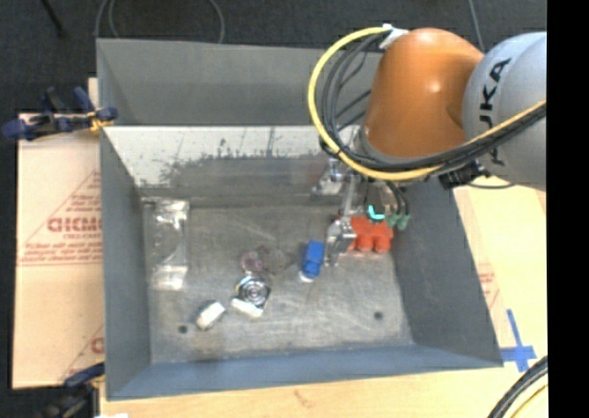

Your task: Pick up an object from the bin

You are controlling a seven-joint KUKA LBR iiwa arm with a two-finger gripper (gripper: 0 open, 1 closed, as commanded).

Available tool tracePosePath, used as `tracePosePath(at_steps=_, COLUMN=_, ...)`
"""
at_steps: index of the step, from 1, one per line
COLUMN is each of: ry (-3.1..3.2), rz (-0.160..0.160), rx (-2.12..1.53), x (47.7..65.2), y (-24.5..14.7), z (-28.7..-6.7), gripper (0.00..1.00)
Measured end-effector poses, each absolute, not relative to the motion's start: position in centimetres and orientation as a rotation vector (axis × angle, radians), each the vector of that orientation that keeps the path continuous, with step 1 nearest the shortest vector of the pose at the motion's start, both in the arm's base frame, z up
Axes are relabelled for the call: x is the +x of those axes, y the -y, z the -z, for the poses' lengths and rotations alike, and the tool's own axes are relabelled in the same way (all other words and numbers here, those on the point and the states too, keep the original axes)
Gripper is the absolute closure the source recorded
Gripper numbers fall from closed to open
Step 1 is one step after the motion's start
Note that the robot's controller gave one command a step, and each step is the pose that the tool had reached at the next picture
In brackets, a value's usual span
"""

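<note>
Grey metal bin (129, 223) is sitting with its floor mostly bare, a few small things lying loose on it.

Arm (511, 103) is reaching in from the right, its orange cover (419, 94) hanging over the bin's right half, with yellow and black cables looping round it.

Tool (337, 215) is hanging low over the floor, right of centre. Cannot tell whether it is spread or pressed together, and nothing is showing in its grip.

Clear plastic bag (168, 241) is lying flat at the left side, well apart from the tool.

Red piece (372, 238) is lying just beside the tool, on its right.

Blue block (312, 261) is lying just beside the tool, below and to its left, near mid-floor.

Shiny silver piece (250, 292) is lying further left, toward the near wall, with a dull purplish bit (262, 261) just above it.

Small white piece (210, 315) is lying near the silver one, on its left.
</note>
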State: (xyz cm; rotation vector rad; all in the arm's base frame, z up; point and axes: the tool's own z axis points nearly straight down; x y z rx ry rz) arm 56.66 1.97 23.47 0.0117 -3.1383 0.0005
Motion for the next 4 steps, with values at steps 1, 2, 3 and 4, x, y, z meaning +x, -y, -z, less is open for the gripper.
tracePosePath(at_steps=1, ry=3.140, rz=0.004, rx=-0.284, x=56.6, y=-4.0, z=-7.3, gripper=0.00)
tracePosePath(at_steps=2, ry=3.144, rz=0.005, rx=-0.284, x=56.7, y=-4.0, z=-7.6, gripper=1.00)
tracePosePath(at_steps=3, ry=3.129, rz=0.004, rx=-0.362, x=52.0, y=-4.3, z=-16.7, gripper=1.00)
tracePosePath(at_steps=4, ry=3.126, rz=0.003, rx=-0.387, x=52.8, y=-4.0, z=-22.0, gripper=1.00)
